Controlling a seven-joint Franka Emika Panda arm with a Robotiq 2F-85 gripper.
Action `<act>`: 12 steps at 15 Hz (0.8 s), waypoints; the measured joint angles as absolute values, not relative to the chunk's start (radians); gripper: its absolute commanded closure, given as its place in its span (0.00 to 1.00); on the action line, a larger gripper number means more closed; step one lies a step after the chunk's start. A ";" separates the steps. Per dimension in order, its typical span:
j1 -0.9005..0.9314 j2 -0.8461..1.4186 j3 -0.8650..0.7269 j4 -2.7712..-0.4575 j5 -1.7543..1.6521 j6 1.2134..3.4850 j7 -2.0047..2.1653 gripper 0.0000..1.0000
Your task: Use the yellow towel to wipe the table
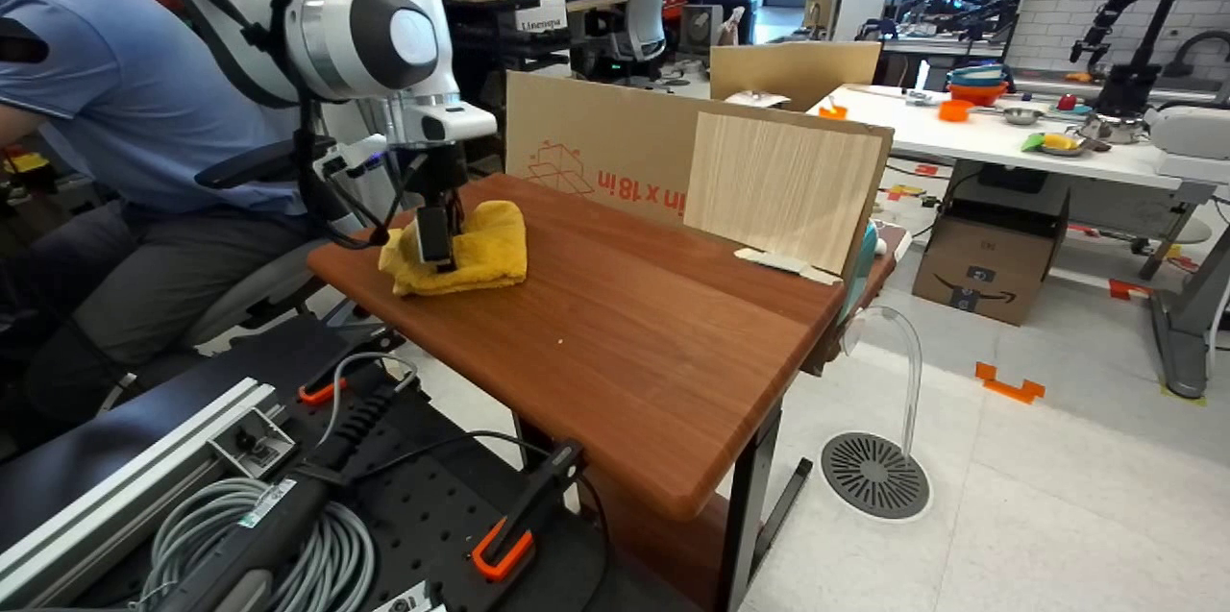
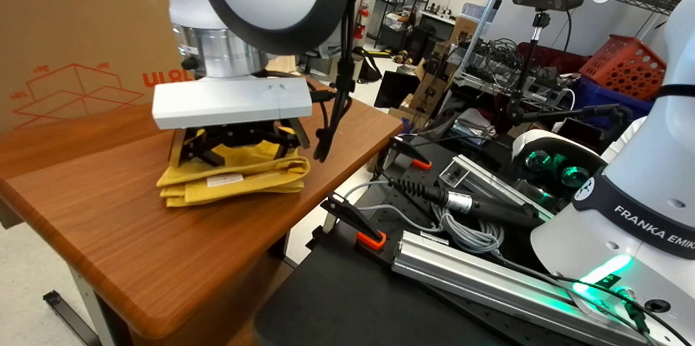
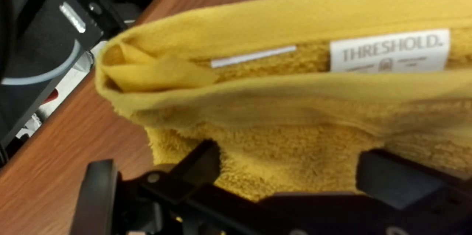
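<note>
Left of the frame's centre in both exterior views, we find the yellow towel [image 1: 495, 247] folded on the brown surface [image 1: 615, 333], the gripper [image 3: 287, 165] pointing down at it, jaws spread wide; whether they touch it we cannot tell.

In an exterior view, the yellow towel [image 1: 492, 252] lies at the left end of the brown table [image 1: 615, 333]. The gripper [image 1: 442, 252] points down at it, one black finger [image 1: 433, 235] showing against the towel. A cardboard panel [image 1: 615, 117] stands along the far edge, a wood-grain board [image 1: 783, 189] against its right part. A person [image 1: 163, 84] in a blue shirt is seated at left.
</note>
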State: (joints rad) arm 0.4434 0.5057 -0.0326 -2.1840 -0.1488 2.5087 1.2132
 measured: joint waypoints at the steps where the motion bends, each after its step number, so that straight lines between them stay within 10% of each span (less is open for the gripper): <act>1: 0.469 0.509 -0.029 -2.179 -0.172 2.512 1.232 0.00; 12: 0.504 0.616 -0.032 -1.961 -0.221 2.510 1.354 0.00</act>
State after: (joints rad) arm 0.5040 0.6155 -0.0318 -1.9614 -0.2213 2.5096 1.3544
